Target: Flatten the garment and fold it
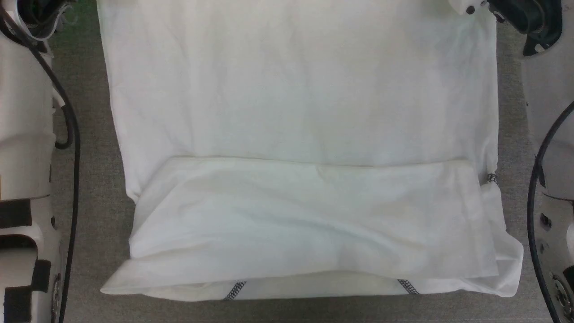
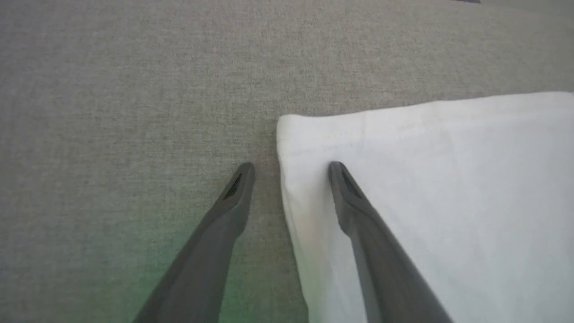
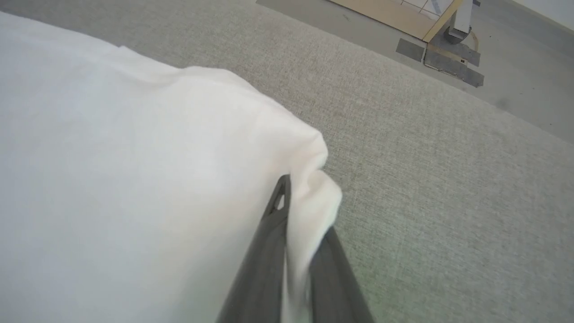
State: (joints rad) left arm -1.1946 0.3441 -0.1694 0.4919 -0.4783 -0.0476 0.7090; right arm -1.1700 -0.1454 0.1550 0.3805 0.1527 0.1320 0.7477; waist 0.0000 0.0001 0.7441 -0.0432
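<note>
Where the garment [image 1: 296, 89] lies: spread flat on the grey woven surface [image 1: 89, 179], filling the middle of the head view; its far edge runs off the top of the frame.
fold: one wide band of cloth is doubled across the lower half, with more layers poking out under it along the bottom edge and at lower right.
stitching [image 1: 234, 290]: dark zigzag shows at two spots on the bottom edge and once at the right side, mid-height.
left gripper [image 2: 290, 168]: fingers apart, straddling the garment's corner edge. One finger is over bare grey surface and the other over white cloth. Can't tell if the tips touch down.
right gripper [image 3: 305, 211]: fingers together, clamped on a bunched corner of the garment, with cloth pinched up between them.
obstruction: that bunch hides one fingertip in the right wrist view.
forearms [image 1: 22, 112]: pale housings fill the left and right edges of the head view, both off the cloth.
cables [image 1: 74, 134]: a black lead hangs along each arm, over the grey surface beside the garment.
background, right wrist view, upper right: tan panel [image 3: 394, 11], grey tape patches [image 3: 453, 67] and a pale post [image 3: 462, 18], well apart from the garment.
</note>
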